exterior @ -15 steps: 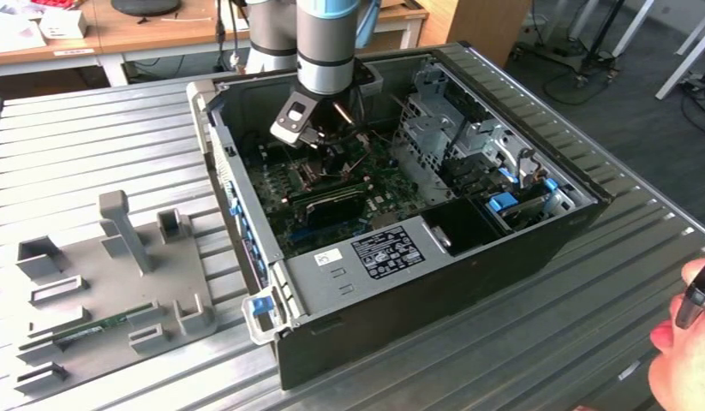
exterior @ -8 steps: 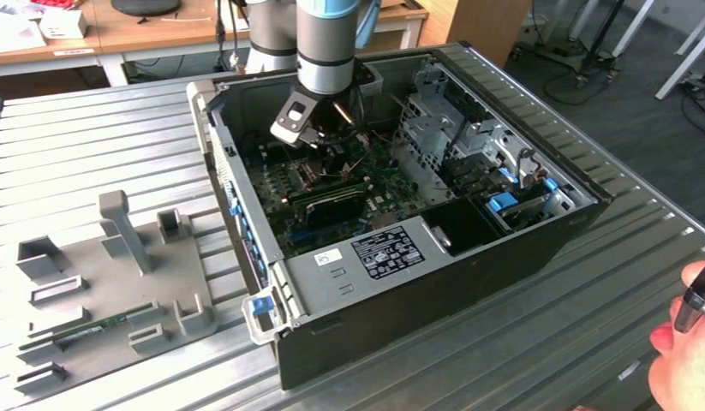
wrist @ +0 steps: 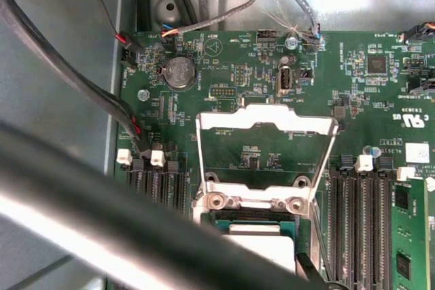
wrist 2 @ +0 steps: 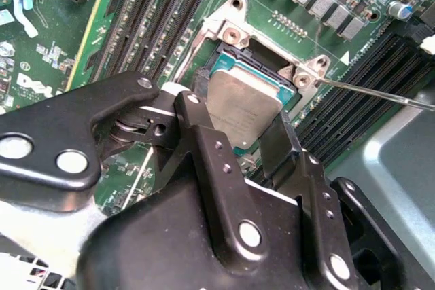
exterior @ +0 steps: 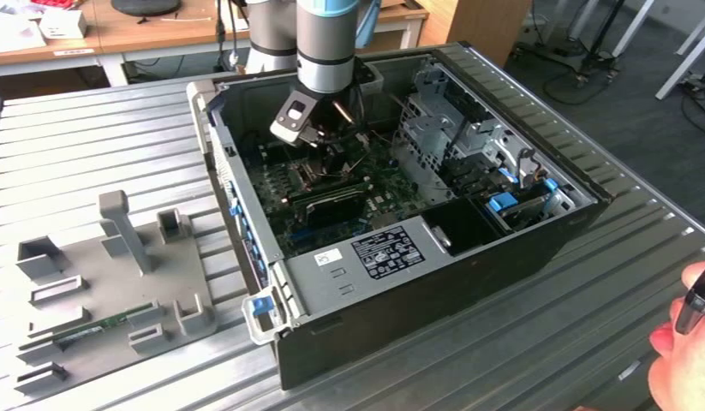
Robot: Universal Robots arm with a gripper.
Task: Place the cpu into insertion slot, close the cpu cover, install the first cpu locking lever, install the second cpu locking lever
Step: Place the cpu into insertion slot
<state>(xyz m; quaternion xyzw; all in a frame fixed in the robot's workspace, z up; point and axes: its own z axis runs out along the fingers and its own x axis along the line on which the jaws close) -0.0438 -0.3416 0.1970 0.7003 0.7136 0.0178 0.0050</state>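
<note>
**Cpu (wrist 2: 245, 100) pinched at the insertion slot (wrist 2: 228, 56)**

In the second wrist view the gripper (wrist 2: 241, 127) clamps the cpu between its two black fingers (wrist 2: 204, 140), directly over the silver-rimmed slot on the green board; whether the chip is seated I cannot tell. In the first wrist view the cpu cover (wrist: 266, 117) stands hinged open, clear of the slot

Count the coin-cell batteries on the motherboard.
1. The coin-cell battery sits on the motherboard, between the open cpu cover and the board's cabled edge. Others may be hidden under the end effector gripping the cpu.
</note>
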